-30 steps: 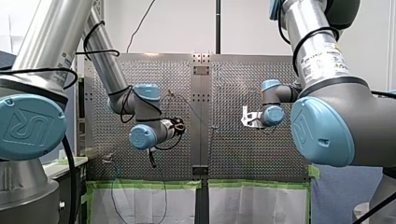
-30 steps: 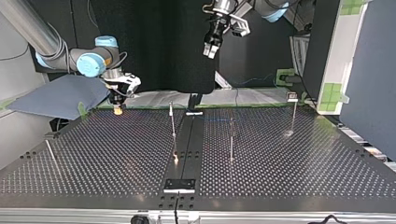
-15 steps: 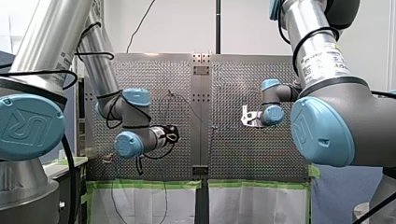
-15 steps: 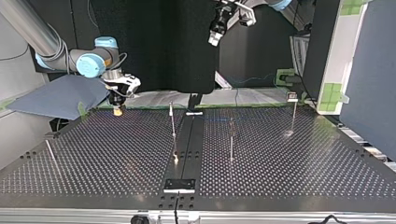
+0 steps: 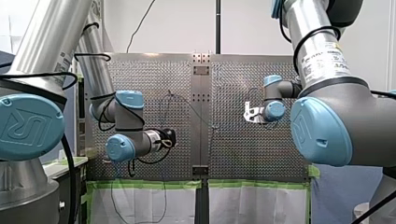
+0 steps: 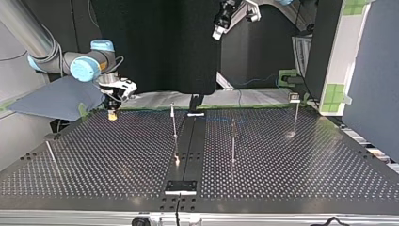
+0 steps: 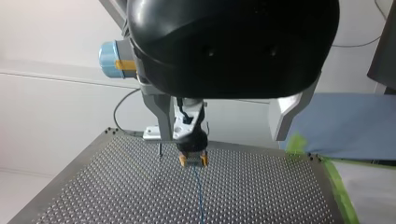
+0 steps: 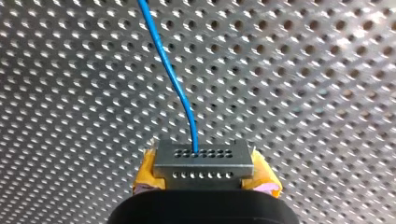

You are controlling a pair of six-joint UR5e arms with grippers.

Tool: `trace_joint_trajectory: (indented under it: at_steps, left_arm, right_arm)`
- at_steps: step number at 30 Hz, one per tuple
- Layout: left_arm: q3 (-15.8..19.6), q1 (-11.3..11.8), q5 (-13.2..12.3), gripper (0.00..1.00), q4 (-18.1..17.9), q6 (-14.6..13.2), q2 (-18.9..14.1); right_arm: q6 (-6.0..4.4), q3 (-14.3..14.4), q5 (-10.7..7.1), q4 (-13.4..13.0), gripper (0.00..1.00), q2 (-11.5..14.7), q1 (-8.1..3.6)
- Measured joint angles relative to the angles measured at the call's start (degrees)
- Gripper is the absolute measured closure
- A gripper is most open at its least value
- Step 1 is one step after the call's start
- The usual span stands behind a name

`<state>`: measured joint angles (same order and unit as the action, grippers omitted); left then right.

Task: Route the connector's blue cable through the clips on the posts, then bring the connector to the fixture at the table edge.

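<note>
Right wrist view: my right pincer [image 8: 205,174] clamps the connector [image 8: 204,161], its blue cable [image 8: 170,74] leading ahead over the perforated counter [image 8: 303,93]. My left pincer [image 6: 218,32] hangs high; it is open and empty.

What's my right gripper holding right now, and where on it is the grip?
My right gripper holds the connector by its two sides, between the yellow pads; the blue cable runs out of its front face, ungripped.

Robotics lab, shown by perforated table [image 6: 291,165]
</note>
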<state>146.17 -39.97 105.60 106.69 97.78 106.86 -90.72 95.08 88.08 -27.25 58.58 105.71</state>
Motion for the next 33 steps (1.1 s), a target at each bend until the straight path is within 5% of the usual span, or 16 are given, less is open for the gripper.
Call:
trace_joint_trajectory:
  at_steps: [14,24,33]
  left_arm:
    - [-0.93,-0.01,1.27,0.0,0.01,0.76,-0.01]
    - [-1.0,-0.03,4.6,0.0,1.21,-0.26,-0.01]
    - [-1.0,-0.03,5.8,0.0,1.75,-0.14,0.03]
  right_arm:
    - [-0.79,-0.21,0.94,-1.26,1.0,6.15,-2.73]
    - [2.34,-0.81,3.81,2.19,1.0,9.95,-5.27]
    - [3.47,-0.89,4.85,4.52,1.0,10.24,-8.74]
